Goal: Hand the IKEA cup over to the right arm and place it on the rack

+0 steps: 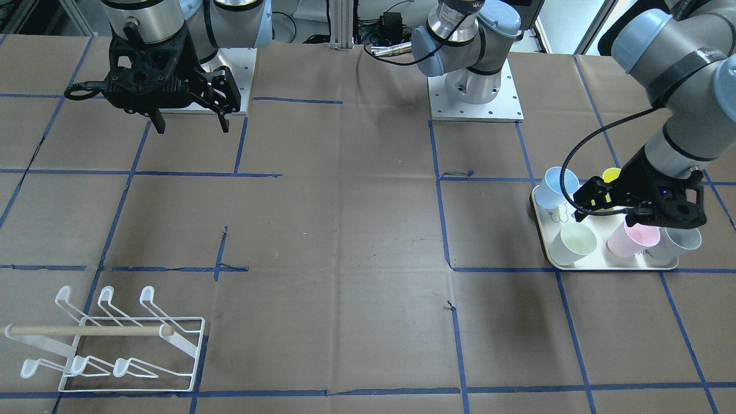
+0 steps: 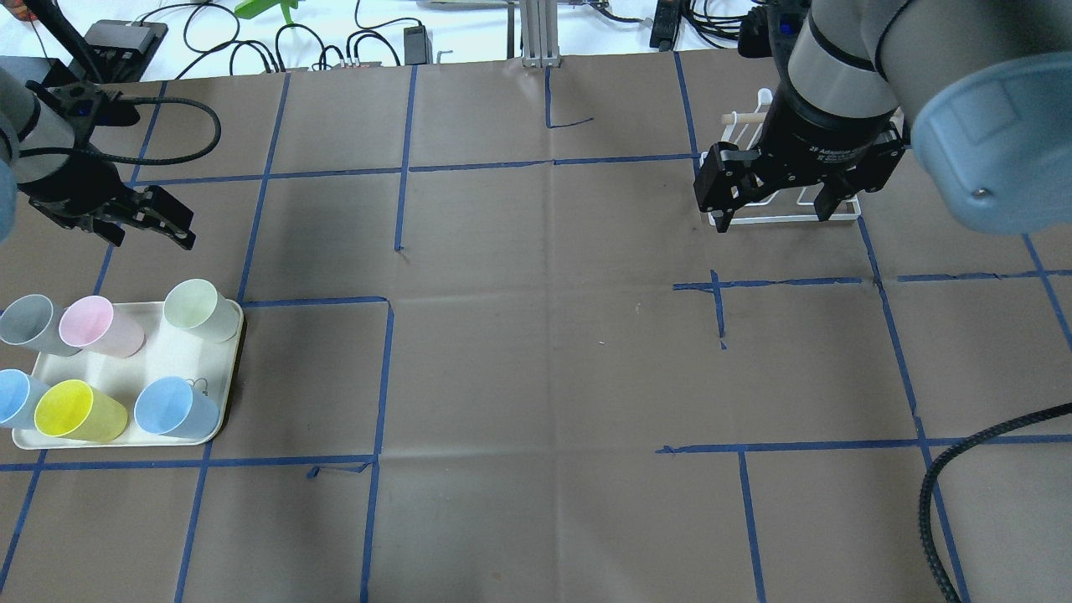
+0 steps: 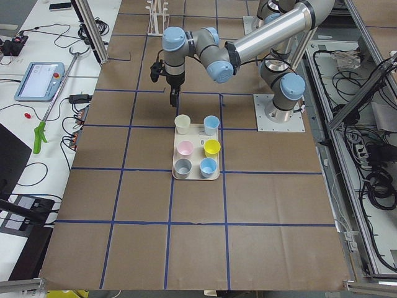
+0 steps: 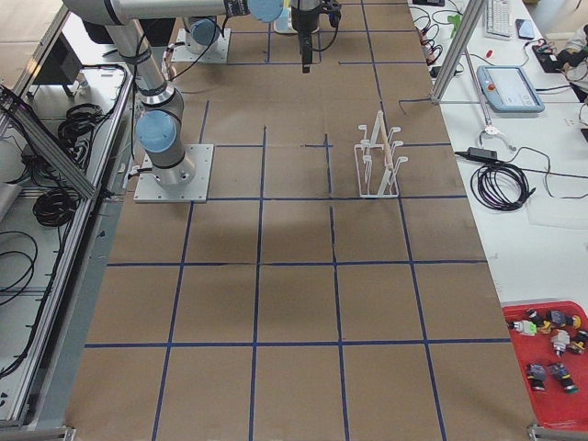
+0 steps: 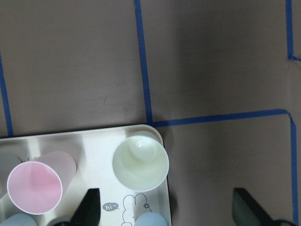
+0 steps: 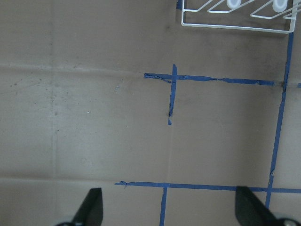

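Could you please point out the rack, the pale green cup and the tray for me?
rack [image 1: 86, 330]: front-facing view, on its wooden dowel.
pale green cup [image 2: 193, 304]: overhead view, inside its open mouth.
tray [image 2: 159, 352]: overhead view, on its bare middle.

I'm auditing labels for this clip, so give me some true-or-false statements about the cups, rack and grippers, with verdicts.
1. Six cups stand on the tray. True.
2. The rack holds a cup. False: its prongs are bare.
3. The left gripper is open and holds nothing. True.
4. The right gripper is shut on the yellow cup. False: it is open and empty, and the yellow cup stands on the tray.
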